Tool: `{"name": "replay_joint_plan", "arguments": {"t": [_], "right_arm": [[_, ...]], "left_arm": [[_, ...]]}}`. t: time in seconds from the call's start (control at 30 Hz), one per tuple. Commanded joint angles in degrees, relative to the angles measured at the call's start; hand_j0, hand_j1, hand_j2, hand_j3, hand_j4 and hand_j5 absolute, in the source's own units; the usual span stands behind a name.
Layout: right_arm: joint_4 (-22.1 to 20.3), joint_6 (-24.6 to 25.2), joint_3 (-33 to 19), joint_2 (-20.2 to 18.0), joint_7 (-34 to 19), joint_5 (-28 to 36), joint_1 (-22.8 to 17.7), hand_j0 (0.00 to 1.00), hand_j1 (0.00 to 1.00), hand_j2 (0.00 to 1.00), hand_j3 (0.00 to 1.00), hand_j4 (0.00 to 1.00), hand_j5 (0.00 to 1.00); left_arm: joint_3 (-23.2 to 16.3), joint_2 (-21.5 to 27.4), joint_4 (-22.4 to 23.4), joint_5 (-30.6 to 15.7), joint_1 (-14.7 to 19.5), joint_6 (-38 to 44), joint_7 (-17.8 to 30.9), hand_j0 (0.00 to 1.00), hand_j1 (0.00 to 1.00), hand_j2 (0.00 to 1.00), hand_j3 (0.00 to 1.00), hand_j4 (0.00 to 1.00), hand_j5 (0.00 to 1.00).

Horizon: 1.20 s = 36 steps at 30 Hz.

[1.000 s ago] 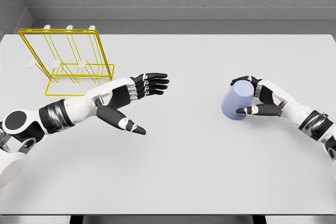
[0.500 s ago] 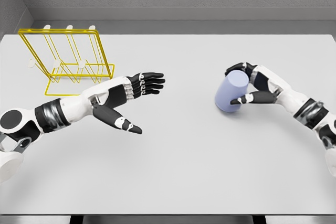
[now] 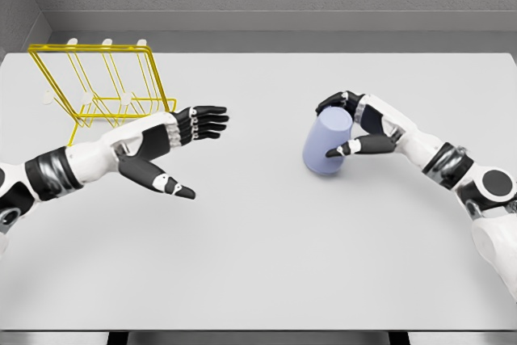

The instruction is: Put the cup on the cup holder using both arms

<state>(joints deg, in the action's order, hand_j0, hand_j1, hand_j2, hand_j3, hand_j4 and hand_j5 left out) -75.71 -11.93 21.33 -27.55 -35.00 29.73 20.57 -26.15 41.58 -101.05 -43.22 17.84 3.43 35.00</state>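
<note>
A pale lavender cup (image 3: 325,143) is tilted in the grasp of my right hand (image 3: 346,125), right of the table's middle, with black fingers over its top and the thumb across its side. My left hand (image 3: 184,145) is held out flat left of centre with fingers spread and thumb pointing down, holding nothing. The yellow wire cup holder (image 3: 103,86) with white-tipped pegs stands at the far left of the table, just behind the left forearm.
The white table (image 3: 266,240) stretches wide, with its front edge at the bottom of the view. A grey wall runs along the back and the left corner.
My right hand has carried the cup leftward toward the table's middle, keeping its tilt about the same. My left hand has drawn back to the left, nearer the cup holder.
</note>
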Motion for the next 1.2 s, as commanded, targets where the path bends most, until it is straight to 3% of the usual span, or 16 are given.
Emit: {"name": "replay_joint_plan", "arguments": {"t": [0.0,0.87,1.03,1.17], "right_arm": [[0.0,0.0,1.6,0.9,0.0,0.3,0.0,0.56,0.56,0.56,0.56,0.56,0.56],[0.7,0.1,7.4,10.0,0.0,-4.2,3.3,0.56,0.56,0.56,0.56,0.56,0.56],[3.7,0.1,7.8,11.0,0.0,-4.9,4.0,0.56,0.56,0.56,0.56,0.56,0.56],[4.4,0.1,8.1,12.0,0.0,-5.8,4.4,0.56,0.56,0.56,0.56,0.56,0.56]], "left_arm": [[0.1,0.4,0.0,-0.4,0.0,0.0,0.0,1.00,1.00,1.00,1.00,1.00,1.00],[1.8,1.1,0.1,-0.4,-0.3,0.0,0.0,1.00,1.00,1.00,1.00,1.00,1.00],[1.8,1.2,0.6,-0.5,-0.3,0.0,0.0,1.00,1.00,1.00,1.00,1.00,1.00],[5.9,1.2,0.4,-0.6,-2.7,0.0,0.0,1.00,1.00,1.00,1.00,1.00,1.00]]}}
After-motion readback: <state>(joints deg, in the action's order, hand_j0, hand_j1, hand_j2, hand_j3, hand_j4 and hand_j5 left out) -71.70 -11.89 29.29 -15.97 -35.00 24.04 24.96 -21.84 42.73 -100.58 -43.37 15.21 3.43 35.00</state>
